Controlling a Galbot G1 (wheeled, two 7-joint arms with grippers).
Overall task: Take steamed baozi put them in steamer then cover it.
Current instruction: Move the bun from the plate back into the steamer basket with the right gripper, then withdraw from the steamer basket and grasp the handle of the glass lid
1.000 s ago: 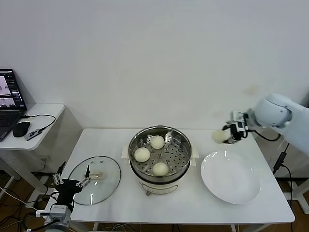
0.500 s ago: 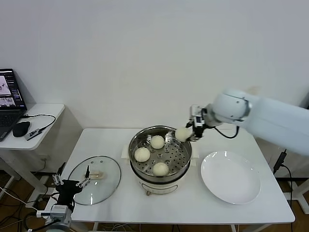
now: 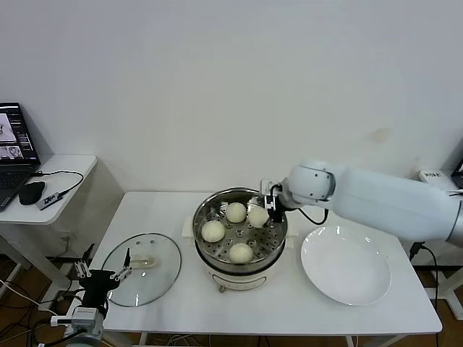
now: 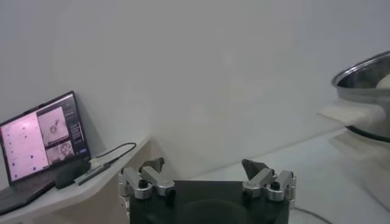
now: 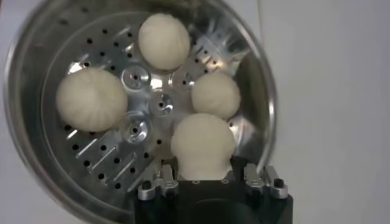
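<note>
The steel steamer (image 3: 275, 238) stands mid-table with three baozi on its perforated tray (image 3: 236, 212) (image 3: 213, 230) (image 3: 241, 252). My right gripper (image 3: 262, 215) is over the steamer's far right part, shut on a fourth baozi (image 3: 257, 216). In the right wrist view this baozi (image 5: 202, 145) sits between the fingers (image 5: 163, 176) above the tray, with the other buns (image 5: 163, 41) (image 5: 91, 99) (image 5: 215, 95) below. The glass cover (image 3: 142, 269) lies flat on the table left of the steamer. My left gripper (image 3: 101, 275) is open, raised at the table's front left, near the cover.
A white plate (image 3: 346, 264) lies right of the steamer. A side table at the left holds a laptop (image 3: 16, 147), a mouse (image 3: 31, 192) and cables. The left wrist view shows the laptop (image 4: 38, 140) and the steamer's rim (image 4: 365, 67).
My right gripper has carried the baozi leftwards from beyond the plate to over the steamer's far right, and lower. The left arm has hardly moved.
</note>
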